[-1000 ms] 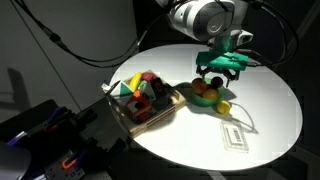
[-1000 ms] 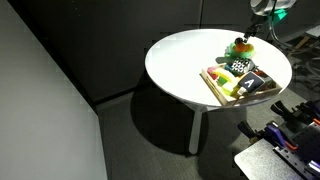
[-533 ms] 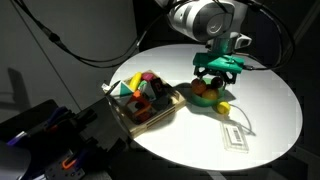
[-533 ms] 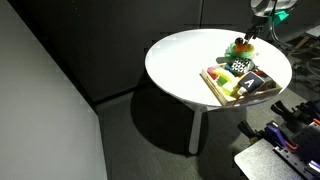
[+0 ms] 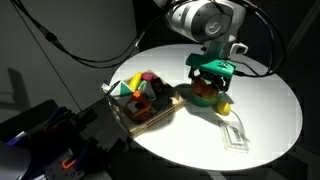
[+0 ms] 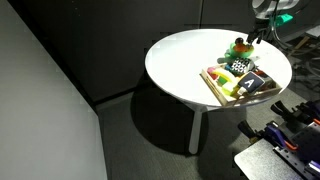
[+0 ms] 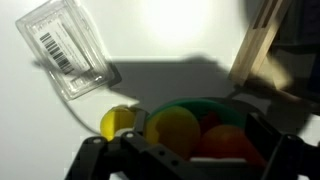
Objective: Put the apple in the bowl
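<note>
Apple (image 7: 207,122) shows only as a dark red sliver between two orange fruits (image 7: 172,130), directly beneath the gripper (image 5: 213,78) and inside the green bowl (image 7: 205,102). So little of it is visible that I cannot tell whether it sits on the bowl's floor or is propped on its neighbours. In the wrist view the jaws stand wide apart, one on each side of the fruit pile, with nothing pinched between them, so the gripper reads as open.

From that, the step in hand is probably to reach for a fruit without disturbing the others. The bowl is shallow and crowded, and the fingers are still above the fruit and the rim. The sound move is a straight vertical descent with the jaws apart and no sideways sweep or wrist twist once the fingertips are among the fruit. A brush against an orange fruit could roll the apple over the rim.

A lemon (image 7: 117,122) lies on the worktop (image 7: 170,40) just outside the rim, off to one finger's side. The wooden tray (image 7: 258,45) stands near on the opposite side. A clear plastic case (image 7: 65,50) lies farther out, beyond the lemon. Straight down from the gripper looks the least cluttered way in.
</note>
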Robot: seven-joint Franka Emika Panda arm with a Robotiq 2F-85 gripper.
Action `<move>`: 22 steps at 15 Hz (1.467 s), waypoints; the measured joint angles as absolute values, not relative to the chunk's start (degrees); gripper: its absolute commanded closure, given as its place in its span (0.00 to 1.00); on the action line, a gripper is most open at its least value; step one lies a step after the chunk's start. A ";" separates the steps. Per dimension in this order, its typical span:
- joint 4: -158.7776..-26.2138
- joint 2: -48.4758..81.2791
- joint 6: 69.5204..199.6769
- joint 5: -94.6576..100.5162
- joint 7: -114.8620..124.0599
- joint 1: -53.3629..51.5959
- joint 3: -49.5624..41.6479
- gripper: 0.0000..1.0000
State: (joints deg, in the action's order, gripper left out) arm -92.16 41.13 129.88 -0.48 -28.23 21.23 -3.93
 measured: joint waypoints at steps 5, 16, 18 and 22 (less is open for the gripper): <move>-95.35 38.87 125.43 -0.12 -24.17 19.92 -5.60 0.00; -105.43 29.26 119.16 0.62 -19.37 17.88 -8.12 0.00; -107.48 27.60 119.16 0.67 -18.41 17.44 -8.41 0.00; -111.08 24.75 119.16 0.70 -16.85 16.63 -8.90 0.00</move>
